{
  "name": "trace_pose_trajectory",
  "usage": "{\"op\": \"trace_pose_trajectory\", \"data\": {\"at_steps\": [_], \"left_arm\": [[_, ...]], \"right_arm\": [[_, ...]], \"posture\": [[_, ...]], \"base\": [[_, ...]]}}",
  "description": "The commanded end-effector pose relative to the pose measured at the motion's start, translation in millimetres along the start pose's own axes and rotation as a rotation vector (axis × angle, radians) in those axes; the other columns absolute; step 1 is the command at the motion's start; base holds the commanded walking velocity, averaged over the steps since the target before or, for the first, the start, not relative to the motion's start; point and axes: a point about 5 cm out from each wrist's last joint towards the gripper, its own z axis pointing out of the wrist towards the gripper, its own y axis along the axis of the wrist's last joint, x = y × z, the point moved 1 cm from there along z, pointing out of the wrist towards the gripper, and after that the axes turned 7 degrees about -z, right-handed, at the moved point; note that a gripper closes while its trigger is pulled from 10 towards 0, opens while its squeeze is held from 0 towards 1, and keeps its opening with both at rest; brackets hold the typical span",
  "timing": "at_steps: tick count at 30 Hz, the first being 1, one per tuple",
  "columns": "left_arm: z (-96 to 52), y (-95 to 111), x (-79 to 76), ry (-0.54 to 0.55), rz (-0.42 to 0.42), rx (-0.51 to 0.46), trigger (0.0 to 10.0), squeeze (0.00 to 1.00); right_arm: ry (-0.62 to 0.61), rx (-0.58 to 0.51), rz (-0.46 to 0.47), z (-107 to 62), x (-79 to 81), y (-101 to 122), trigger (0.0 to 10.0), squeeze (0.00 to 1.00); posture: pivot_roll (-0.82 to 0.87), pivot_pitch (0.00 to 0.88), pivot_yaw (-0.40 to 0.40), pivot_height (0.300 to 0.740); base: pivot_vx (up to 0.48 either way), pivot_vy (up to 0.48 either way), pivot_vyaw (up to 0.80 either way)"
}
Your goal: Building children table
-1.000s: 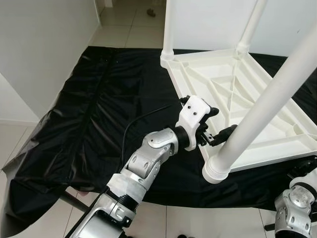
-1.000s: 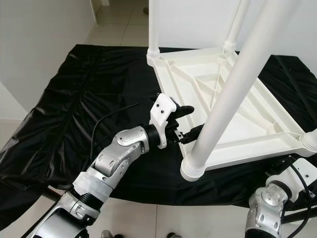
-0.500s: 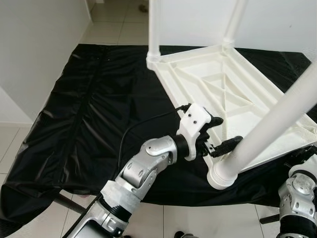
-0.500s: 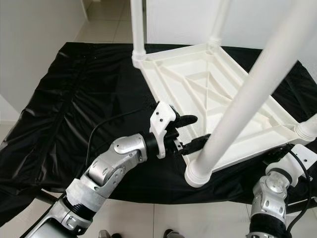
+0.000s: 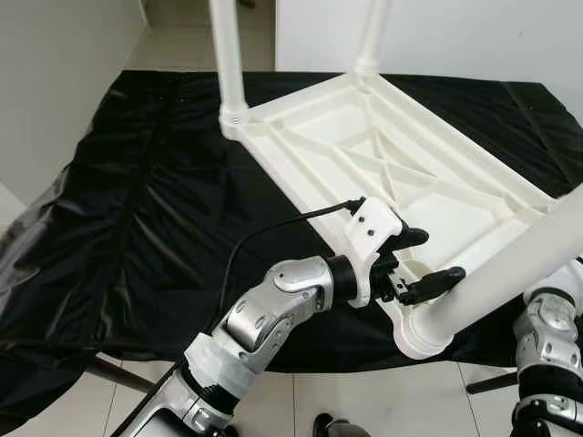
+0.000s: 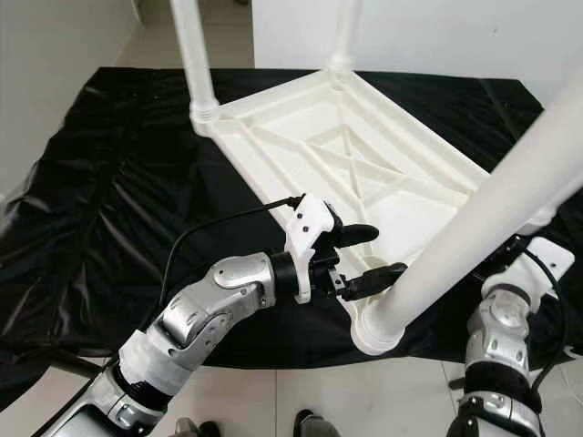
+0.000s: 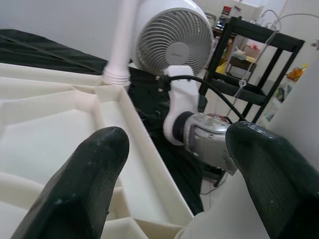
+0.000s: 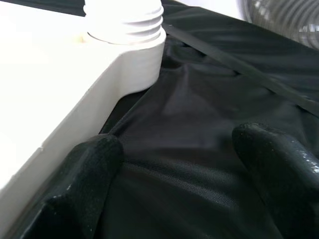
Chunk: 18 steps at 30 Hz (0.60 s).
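A white plastic table (image 5: 383, 173) lies upside down on a black sheet (image 5: 137, 200). Two legs stand at its far corners (image 5: 228, 64) (image 5: 373, 36). A third leg (image 5: 510, 273) slants up to the right from the near corner, ribbed end down; I cannot tell whether it is seated. My left gripper (image 5: 442, 255) is open beside that end, its lower finger against the leg. My right gripper (image 8: 179, 144) is open just above the sheet, next to a corner socket (image 8: 124, 30) that holds a leg. The right wrist (image 6: 537, 259) sits at the table's right corner.
The black sheet covers a low platform; its near edge drops to a tiled floor (image 5: 319, 396). A white wall (image 5: 55, 82) stands at the left. In the left wrist view a fan (image 7: 169, 45) and a black shelf (image 7: 259, 64) stand beyond the table.
The whole picture has shifted, so the camera has moved. My left gripper stays open by the near leg's ribbed end. The right wrist now shows higher, at the table's right corner.
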Motion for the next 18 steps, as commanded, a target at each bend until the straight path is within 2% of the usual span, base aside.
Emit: {"op": "trace_pose_trajectory", "data": {"at_steps": [1,3,5,6,12,18], "left_arm": [[5.0,-2,-36.5,-0.395,-0.001,0.037,10.0,0.00],[5.4,-1,-38.0,-0.400,-0.001,0.037,10.0,0.00],[6.9,0,-42.2,-0.413,-0.003,0.034,10.0,0.00],[6.9,0,-42.2,-0.413,-0.003,0.034,10.0,0.00],[7.6,1,-46.1,-0.413,-0.010,0.033,10.0,0.00],[10.3,1,-48.7,-0.413,-0.005,0.027,10.0,0.00]], "right_arm": [[0.120,0.038,-0.020,-4.5,22.5,-10,10.0,0.00],[0.137,0.042,-0.024,-3.5,24.8,-11,10.0,0.00],[0.220,0.038,-0.026,-1.4,38.6,-9,10.0,0.00],[0.220,0.038,-0.026,-1.4,38.6,-9,10.0,0.00],[0.411,0.020,-0.017,-0.7,69.9,1,10.0,0.00],[0.470,0.005,-0.016,-1.2,83.9,7,10.0,0.00]], "posture": [[-0.06,0.229,0.017,0.740],[-0.06,0.229,0.017,0.740],[-0.05,0.232,0.012,0.740],[-0.05,0.232,0.012,0.740],[-0.04,0.231,0.002,0.740],[-0.03,0.229,-0.004,0.740]], "base": [[0.000,0.000,0.00],[0.000,0.000,0.00],[0.000,0.000,0.00],[0.000,0.000,0.00],[0.000,0.000,0.00],[0.000,0.000,0.00]]}}
